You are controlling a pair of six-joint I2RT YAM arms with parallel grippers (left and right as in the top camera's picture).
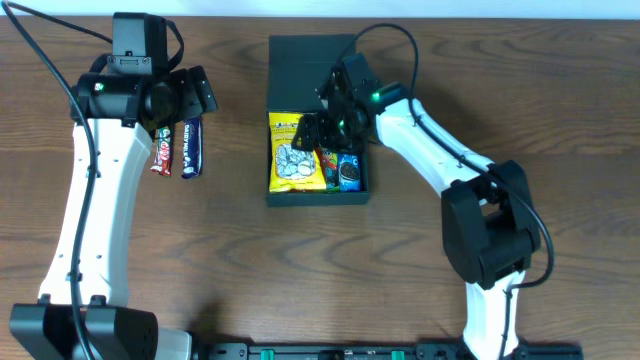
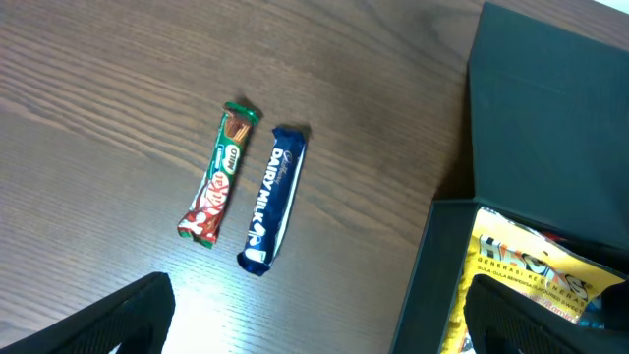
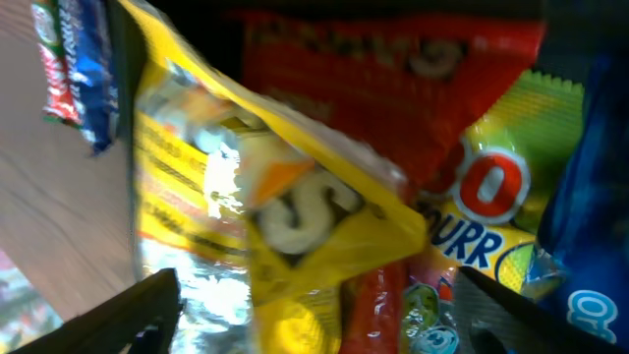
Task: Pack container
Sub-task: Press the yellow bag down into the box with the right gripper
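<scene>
1. The dark teal-green square cardboard container is set between the two arms; its hinged flap lid is folded open on the far side.
2. A yellow crinkly snack packet is lodged in the container's left half; a red packet and a blue packet are packed beside it.
3. The right gripper is held over the container; its fingers are spread wide and nothing is pinched.
4. A red-and-green wrapped chocolate bar and a blue wrapped chocolate bar are laid side by side on the brown wooden table, left of the container.
5. The left gripper is hung left of the container, near the bars; its fingers are wide apart and empty.
</scene>
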